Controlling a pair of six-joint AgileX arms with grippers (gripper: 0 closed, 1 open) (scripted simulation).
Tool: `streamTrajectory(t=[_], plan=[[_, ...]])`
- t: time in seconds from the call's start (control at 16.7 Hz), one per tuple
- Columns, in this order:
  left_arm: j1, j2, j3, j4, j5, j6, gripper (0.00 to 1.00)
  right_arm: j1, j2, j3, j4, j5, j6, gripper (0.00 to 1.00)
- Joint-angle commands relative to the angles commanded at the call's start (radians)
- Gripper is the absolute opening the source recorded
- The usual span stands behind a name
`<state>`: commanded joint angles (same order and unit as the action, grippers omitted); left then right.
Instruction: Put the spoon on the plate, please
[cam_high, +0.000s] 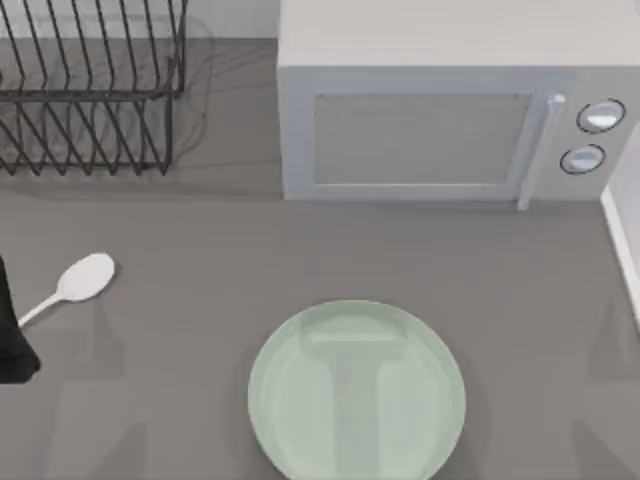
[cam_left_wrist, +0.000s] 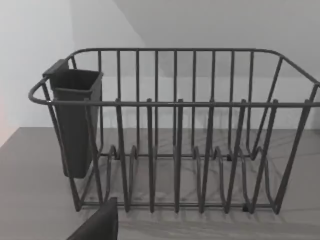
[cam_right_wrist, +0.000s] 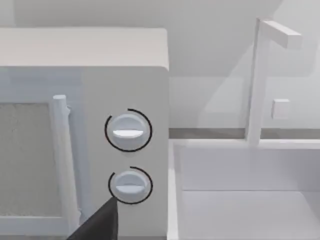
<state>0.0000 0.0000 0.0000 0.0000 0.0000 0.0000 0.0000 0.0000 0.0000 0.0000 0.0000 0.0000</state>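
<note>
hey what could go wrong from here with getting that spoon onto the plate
1. The spoon lies flat on the table near its left edge, handle toward the left arm. A thin, glossy handle could slip from the fingers.
2. A clumsy approach might nudge it toward the edge.
3. The plate sits well to the right, apart from the spoon, so a weak grip could drop it on the way.

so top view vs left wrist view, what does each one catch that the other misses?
Top view alone: the spoon lying on the table's left side, the plate at the near middle, apart from it, and the microwave at the back. Left wrist view alone: a dark cup hung on one end of the dish rack. Shared: that dish rack, at the table's back left, and the grey tabletop.
</note>
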Motion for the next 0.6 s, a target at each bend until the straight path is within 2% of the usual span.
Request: streamTrajectory(t=[0.3,0.6], plan=[[0.005,0.063,0.059,-0.049,-0.002,0.042,1.0,0.0,0.0,0.0,0.0,0.0,0.0,1.0],[0.022,0.38,0.301,-0.254,-0.002,0.219,1.0,0.0,0.0,0.0,0.0,0.0,0.0,1.0]])
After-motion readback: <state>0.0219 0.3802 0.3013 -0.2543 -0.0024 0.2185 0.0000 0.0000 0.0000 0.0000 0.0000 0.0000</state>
